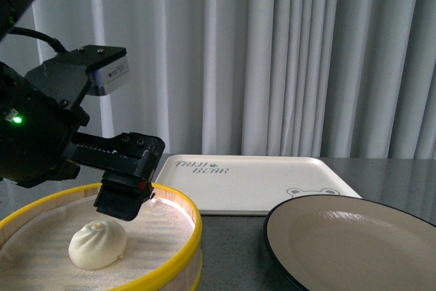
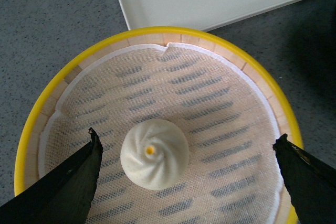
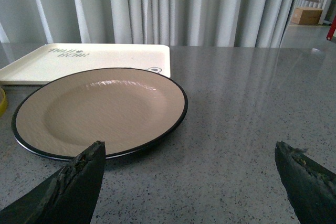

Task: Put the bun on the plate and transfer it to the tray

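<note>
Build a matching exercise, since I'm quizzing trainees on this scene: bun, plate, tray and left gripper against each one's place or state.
1. bun
2. plate
3. tray
4. left gripper

A. open, over the yellow-rimmed steamer basket
B. cream-white, printed with a bear face
C. lying inside that basket
D. empty, black-rimmed

Pairs: 1-C, 2-D, 3-B, 4-A.

Soft even light, pale glare on the plate point(image 3: 100, 109), faint shadows, focus sharp
</note>
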Motion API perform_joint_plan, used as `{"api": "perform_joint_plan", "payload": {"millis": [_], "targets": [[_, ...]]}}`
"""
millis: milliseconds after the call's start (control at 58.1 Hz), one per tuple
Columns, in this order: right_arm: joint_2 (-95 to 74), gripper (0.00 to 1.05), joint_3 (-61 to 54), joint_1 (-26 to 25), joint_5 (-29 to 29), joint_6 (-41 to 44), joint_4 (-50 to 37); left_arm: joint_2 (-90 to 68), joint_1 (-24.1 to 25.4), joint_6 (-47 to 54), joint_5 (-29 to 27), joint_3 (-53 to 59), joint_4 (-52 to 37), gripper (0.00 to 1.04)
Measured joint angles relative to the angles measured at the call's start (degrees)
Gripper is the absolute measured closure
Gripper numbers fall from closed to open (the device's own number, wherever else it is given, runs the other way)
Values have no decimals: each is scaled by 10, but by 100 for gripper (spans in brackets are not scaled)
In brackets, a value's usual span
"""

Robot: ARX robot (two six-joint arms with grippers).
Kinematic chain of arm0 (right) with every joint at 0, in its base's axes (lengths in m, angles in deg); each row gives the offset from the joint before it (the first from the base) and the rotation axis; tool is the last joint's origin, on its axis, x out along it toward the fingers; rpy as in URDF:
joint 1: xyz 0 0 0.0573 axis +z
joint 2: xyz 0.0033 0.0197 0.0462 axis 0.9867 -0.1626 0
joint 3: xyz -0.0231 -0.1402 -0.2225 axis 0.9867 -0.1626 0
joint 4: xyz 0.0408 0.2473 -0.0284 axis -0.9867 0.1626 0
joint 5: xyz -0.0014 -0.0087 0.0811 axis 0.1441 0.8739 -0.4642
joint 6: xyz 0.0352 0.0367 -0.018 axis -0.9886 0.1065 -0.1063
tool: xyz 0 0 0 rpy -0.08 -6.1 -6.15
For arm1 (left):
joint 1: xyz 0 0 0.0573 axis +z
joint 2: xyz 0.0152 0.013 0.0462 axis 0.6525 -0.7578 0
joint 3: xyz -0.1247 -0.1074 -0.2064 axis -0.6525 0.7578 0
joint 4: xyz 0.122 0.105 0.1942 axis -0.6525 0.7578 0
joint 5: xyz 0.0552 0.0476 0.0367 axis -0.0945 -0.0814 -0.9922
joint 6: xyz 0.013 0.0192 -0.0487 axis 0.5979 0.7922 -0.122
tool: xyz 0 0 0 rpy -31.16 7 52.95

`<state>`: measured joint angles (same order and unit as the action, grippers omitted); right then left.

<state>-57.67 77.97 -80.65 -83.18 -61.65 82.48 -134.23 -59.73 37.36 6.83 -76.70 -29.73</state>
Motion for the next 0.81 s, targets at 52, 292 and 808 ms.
{"api": "perform_joint_plan", "payload": {"millis": [52,292,808], "targets": [[0,9,0,0,0,0,0,-14,-3,0,-12,-10,5,7],[0,9,0,0,0,0,0,-47,-9,-4,-31,-19,22,7],[0,9,0,0,0,0,0,-60,26,-33,-16,-22,38,7]]}}
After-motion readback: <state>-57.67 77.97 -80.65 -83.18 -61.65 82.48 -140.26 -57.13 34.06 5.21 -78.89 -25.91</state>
